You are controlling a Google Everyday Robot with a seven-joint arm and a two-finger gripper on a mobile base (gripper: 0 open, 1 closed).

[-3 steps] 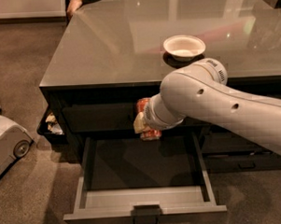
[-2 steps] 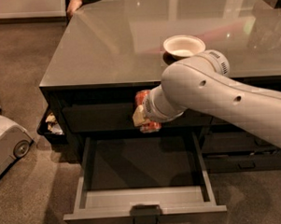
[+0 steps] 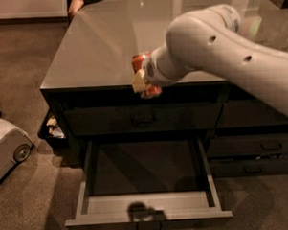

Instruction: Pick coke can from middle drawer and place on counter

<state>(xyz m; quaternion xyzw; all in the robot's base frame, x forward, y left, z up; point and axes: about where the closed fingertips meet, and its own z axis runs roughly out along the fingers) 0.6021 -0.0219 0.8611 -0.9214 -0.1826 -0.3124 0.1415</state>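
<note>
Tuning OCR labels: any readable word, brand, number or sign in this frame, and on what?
None readable.
coke can, held in the hand at the front edge of the counter: red side mostly covered, no lettering legible.
middle drawer, open: no label visible.
other drawer fronts: no label visible.

I see dim light, glare on the counter point(image 3: 102, 47); the gripper point(image 3: 145, 81) holding the coke can point(image 3: 140, 59) at its edge shadows the middle drawer point(image 3: 186, 202).
</note>
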